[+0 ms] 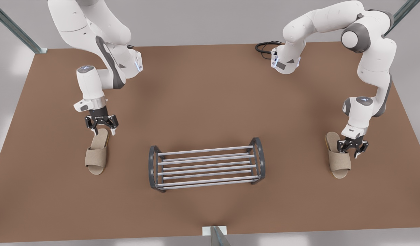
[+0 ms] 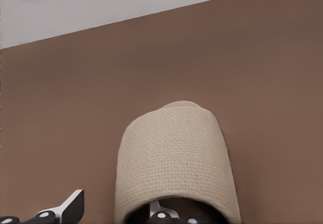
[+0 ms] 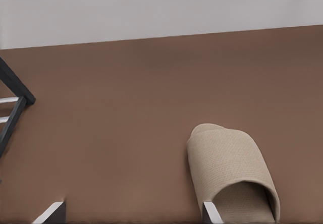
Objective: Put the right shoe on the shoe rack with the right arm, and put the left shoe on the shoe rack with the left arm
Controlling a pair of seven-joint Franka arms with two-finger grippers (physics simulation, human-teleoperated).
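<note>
The shoe rack [image 1: 205,150] stands near the middle of the table's [image 1: 210,95] front edge, with one slipper out to each side.

The right gripper [image 1: 102,130] hangs over the heel of the right shoe [image 1: 96,154], toward the table's edge at the front view's left. Its fingers are spread, likely to drop around the sole's rim.

The left gripper [image 1: 351,149] sits low beside the left shoe [image 1: 338,160], near the opposite edge. It is also spread, one finger [image 2: 160,215] inside the band's opening and the other outside. That looks like a stance for pinching the band wall.
</note>
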